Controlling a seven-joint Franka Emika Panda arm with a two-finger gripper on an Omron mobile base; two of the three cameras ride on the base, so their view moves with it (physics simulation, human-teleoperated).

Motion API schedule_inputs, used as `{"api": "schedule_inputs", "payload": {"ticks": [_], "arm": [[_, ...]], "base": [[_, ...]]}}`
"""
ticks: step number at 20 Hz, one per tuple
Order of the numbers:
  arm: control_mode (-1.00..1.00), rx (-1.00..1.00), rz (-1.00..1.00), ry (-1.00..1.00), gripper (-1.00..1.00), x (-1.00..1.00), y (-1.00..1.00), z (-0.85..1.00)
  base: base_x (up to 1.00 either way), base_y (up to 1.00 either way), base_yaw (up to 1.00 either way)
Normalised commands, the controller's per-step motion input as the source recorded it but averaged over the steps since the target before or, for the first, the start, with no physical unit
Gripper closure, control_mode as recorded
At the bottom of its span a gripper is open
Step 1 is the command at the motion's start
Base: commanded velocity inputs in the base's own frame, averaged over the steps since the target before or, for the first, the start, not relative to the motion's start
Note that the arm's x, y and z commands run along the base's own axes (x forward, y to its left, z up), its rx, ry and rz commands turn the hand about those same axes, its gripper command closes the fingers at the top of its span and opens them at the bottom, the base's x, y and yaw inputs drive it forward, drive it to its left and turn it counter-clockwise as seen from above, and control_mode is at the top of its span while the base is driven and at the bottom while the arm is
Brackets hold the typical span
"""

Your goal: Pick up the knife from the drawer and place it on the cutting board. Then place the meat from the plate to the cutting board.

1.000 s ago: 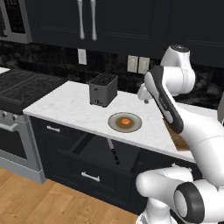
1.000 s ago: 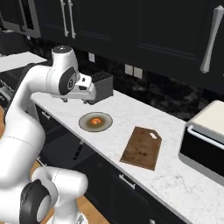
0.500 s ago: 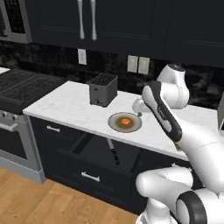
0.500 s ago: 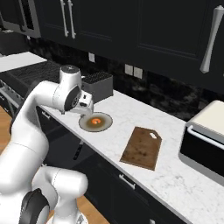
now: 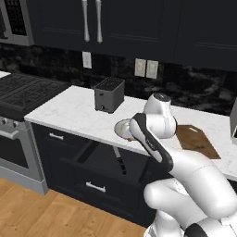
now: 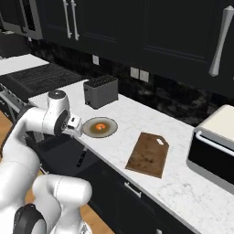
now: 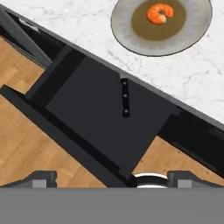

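The knife [image 7: 125, 98] lies inside the pulled-out drawer [image 7: 100, 127]; the hand view shows its dark handle, its blade tucked under the counter edge. That view looks down with the gripper [image 7: 111, 178] spread wide and empty, the meat [image 7: 158, 13] on the plate [image 7: 127, 30]. The right base view adds the cutting board [image 6: 147, 154] right of the plate.

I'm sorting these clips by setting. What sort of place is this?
A home-style kitchen, rendered rather than real. A toaster stands on a white marble counter with dark cabinets above it, and a stove sits at the counter's end.
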Motion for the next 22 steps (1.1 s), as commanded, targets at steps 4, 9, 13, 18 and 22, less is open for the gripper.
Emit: {"api": "schedule_inputs", "payload": {"ticks": [4,9,13,18,22], "arm": [[-1.00,0.03,-0.06,0.11,-1.00,0.23,0.21,-0.66],[-1.00,-0.01,-0.12,0.10,-1.00,0.48,0.24,-0.69],[-1.00,0.00,-0.08,0.15,-1.00,0.25,0.19,-0.67],[-1.00,0.03,-0.06,0.11,-1.00,0.00,0.22,-0.51],[-1.00,0.09,-0.02,0.13,-1.00,0.00,0.04,-0.38]], "base": [[0.00,0.00,0.00],[0.00,0.00,0.00],[0.00,0.00,0.00],[0.00,0.00,0.00],[0.00,0.00,0.00]]}}
